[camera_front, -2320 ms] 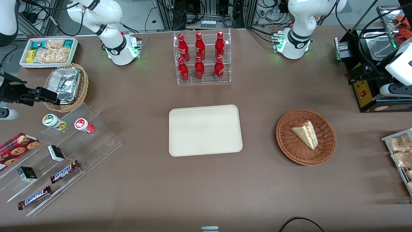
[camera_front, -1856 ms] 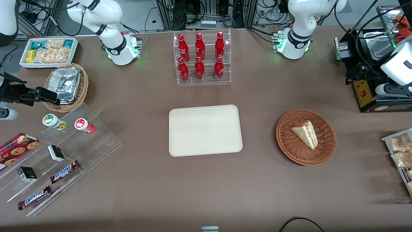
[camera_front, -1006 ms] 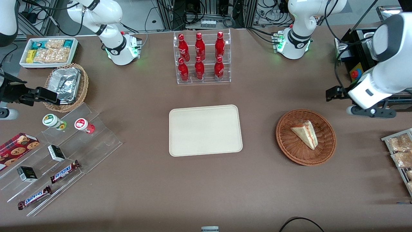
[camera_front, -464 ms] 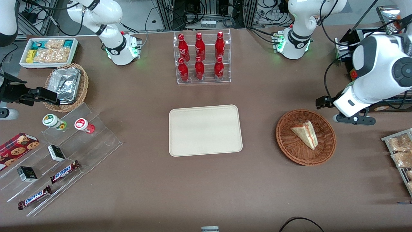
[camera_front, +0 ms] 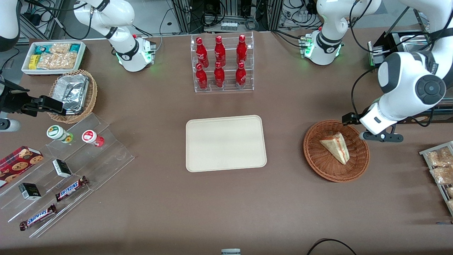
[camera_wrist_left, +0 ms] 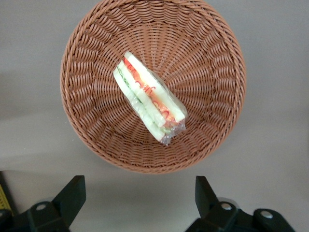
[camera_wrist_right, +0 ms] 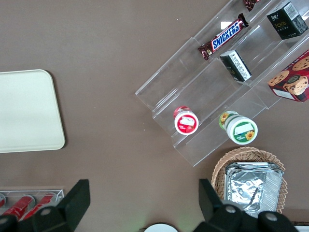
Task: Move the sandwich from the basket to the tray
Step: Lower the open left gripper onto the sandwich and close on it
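**Front view: left arm above the basket rim, sandwich not grasped**

Front view hides the gripper [camera_front: 364, 131] almost wholly beneath the white wrist housing; only dark edges of it project over the basket's [camera_front: 320, 166] rim on the side farther from the camera. The fingers cannot be made out in this view. A wire rack of packets [camera_front: 439, 170] at the working arm's end is cut off by the frame edge.

Surface: a brown table [camera_front: 219, 209], matte and uniform. Cables and frame uprights stand along its farthest edge. The tray [camera_front: 225, 143] lies near mid-table, well apart from the basket. A clear rack of red bottles [camera_front: 222, 63] stands farther from the camera than the tray. Toward the parked arm's end sit stepped acrylic shelves [camera_front: 67, 170] holding chocolate bars and small boxes.

The sandwich [camera_front: 336, 147] lies in the basket, on its side.

Left wrist view supplies what the front view lacks. Both fingers [camera_wrist_left: 72, 195] appear as dark tips spread wide apart, wider than the sandwich [camera_wrist_left: 148, 98] is long, and nothing is between them. The gripper [camera_wrist_left: 137, 193] is held above bare table just outside the basket [camera_wrist_left: 217, 63] rim. The wrapping film and the green and red filling layers read clearly here.

Right wrist view shows one end of the tray [camera_wrist_right: 29, 111].
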Controlling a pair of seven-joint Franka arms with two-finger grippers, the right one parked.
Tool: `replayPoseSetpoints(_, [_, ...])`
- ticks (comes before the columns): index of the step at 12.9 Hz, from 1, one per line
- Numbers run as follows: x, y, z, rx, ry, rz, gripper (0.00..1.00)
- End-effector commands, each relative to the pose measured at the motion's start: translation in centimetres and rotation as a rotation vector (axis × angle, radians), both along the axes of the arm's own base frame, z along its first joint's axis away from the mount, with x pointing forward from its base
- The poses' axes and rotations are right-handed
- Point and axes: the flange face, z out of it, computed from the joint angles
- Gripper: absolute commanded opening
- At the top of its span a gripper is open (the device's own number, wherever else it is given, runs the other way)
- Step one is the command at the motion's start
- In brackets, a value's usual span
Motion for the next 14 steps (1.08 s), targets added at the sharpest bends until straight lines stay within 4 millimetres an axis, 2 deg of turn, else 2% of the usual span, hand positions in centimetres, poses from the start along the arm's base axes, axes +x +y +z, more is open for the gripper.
replayPoseSetpoints(1, [-0.4, 0.0, -1.5, 0.007, -0.028, 0.045, 1.00])
replayPoseSetpoints(4, [-0.3, 0.0, -3.3, 0.013, -0.031, 0.165, 1.00])
replayPoseSetpoints(7, [-0.1, -0.3, -4.4, 0.043, -0.013, 0.386, 1.00])
replayPoseSetpoints(10, [0.5, -2.5, -5.2, 0.068, -0.041, 0.646, 1.00])
replayPoseSetpoints(12, [1.0, -3.1, -6.4, 0.069, -0.045, 0.677, 1.00])
replayPoseSetpoints(14, [1.1, -3.5, -6.6, 0.062, -0.059, 0.670, 1.00])
